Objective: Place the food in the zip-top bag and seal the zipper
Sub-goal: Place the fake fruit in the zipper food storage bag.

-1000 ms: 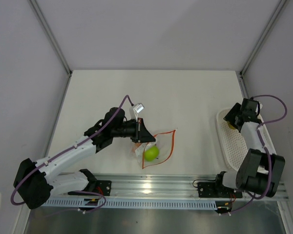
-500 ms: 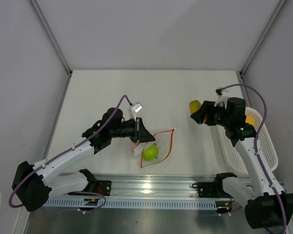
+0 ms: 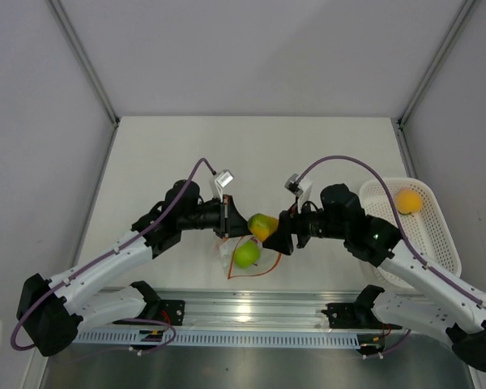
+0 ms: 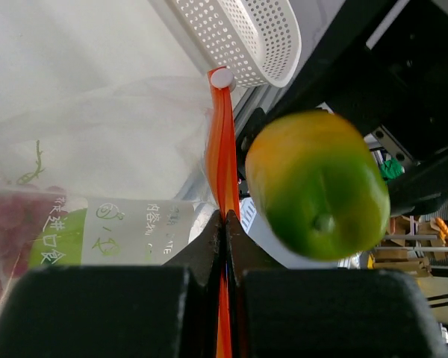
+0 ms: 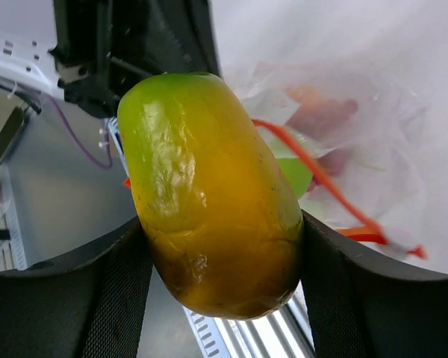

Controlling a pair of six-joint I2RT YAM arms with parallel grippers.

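Zip-top bag point(image 4: 97, 142) is pinched at its zipper point(image 4: 222, 149) by the clenched left gripper point(image 4: 225, 224), while the right gripper point(image 5: 220, 253) grasps a green-yellow fruit point(image 5: 201, 186) just right of it.

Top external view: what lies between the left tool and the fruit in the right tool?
Nothing; the fruit is right at the left tool's fingertips. The left tool pinches the zipper, and the yellow-green fruit hangs beside that strip, clearest in the left wrist view.
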